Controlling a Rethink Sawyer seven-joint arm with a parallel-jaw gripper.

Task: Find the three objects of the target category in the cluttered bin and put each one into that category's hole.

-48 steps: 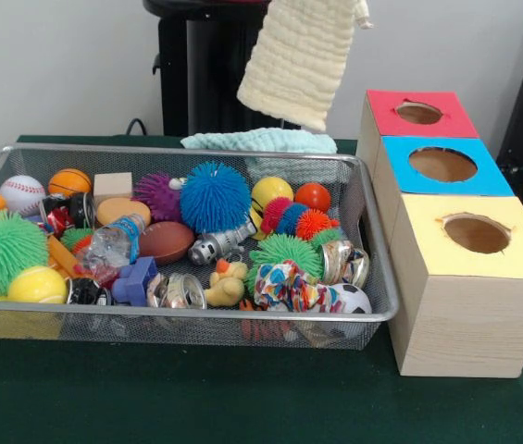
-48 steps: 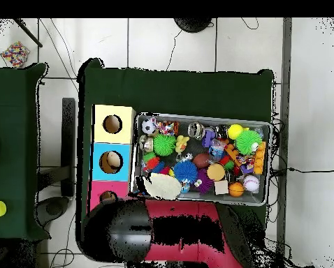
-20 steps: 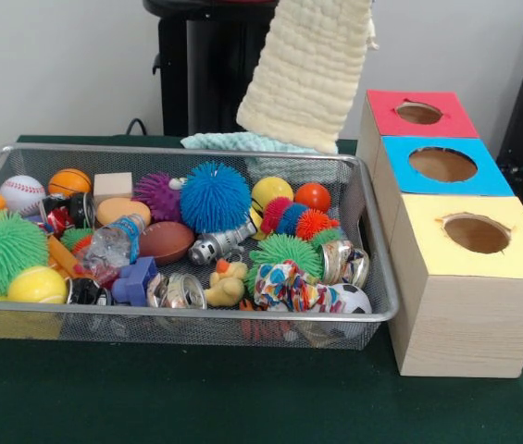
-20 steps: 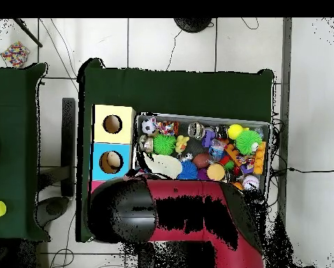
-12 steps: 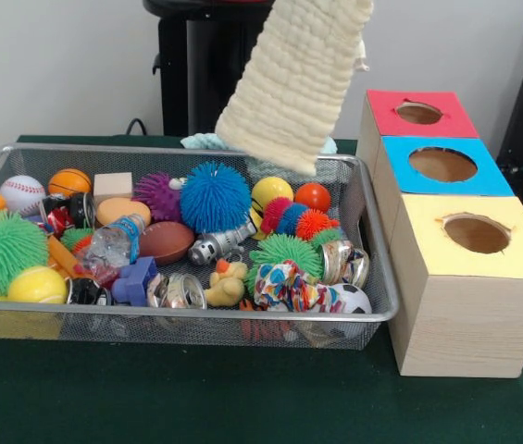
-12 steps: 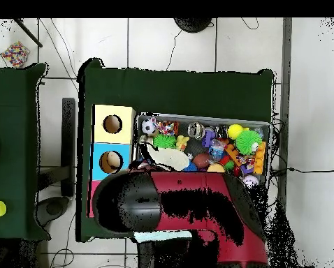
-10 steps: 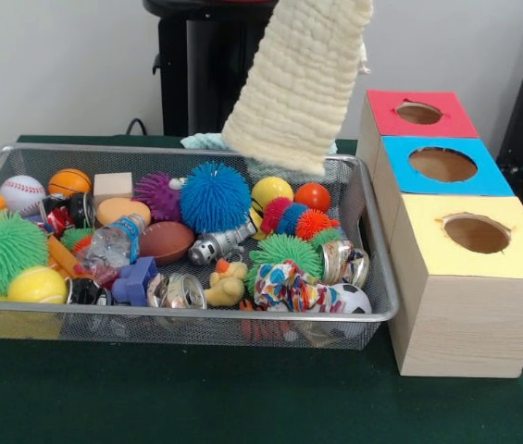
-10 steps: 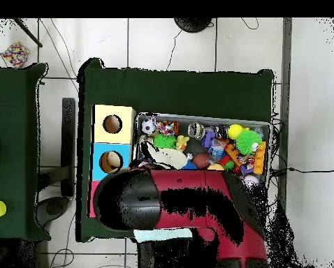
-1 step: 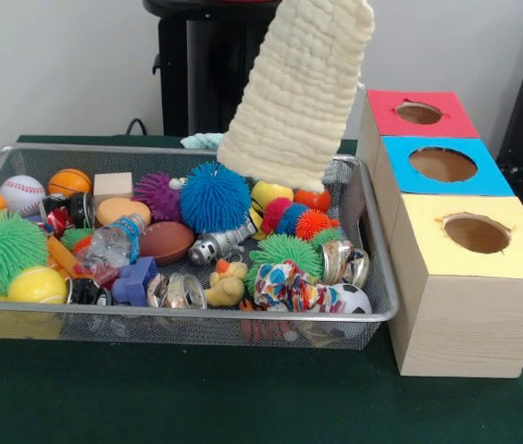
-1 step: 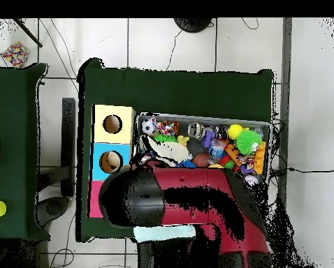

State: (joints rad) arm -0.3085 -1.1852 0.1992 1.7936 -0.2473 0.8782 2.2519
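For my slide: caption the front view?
Cream cloth hangs above wire bin of toys, beside red, blue and yellow boxes.

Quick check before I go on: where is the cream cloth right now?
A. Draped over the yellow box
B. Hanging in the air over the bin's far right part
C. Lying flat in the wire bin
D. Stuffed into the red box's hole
B: the cream cloth hangs from above the picture's top edge, its lower hem above the toys in the wire bin, clear of the red box and yellow box.
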